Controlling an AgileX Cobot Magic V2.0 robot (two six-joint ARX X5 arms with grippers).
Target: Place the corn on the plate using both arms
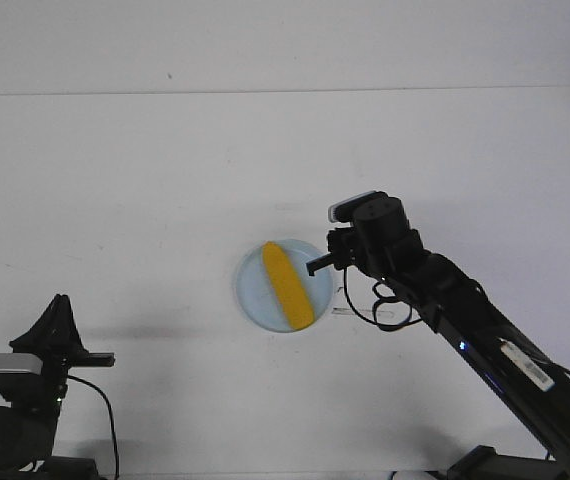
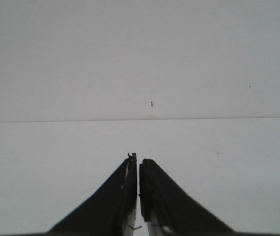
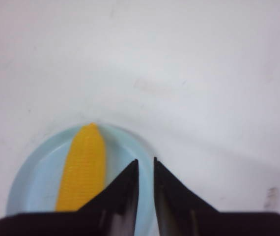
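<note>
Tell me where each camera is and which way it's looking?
Front view: sits behind the arms and looks forward over the table; shows the plate, the corn, the left gripper and the right gripper.
Left wrist view: sits on the left arm, looks past the left gripper at bare table.
Right wrist view: sits on the right arm, looks past the right gripper at the corn lying on the plate.
Shared: front and right wrist views both show corn and plate.

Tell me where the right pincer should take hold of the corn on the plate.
Probably grip the corn at its thick middle, coming from above with the right pincer closing across its width. It lies flat along the plate, and its far end tapers, so that end offers less hold.
</note>
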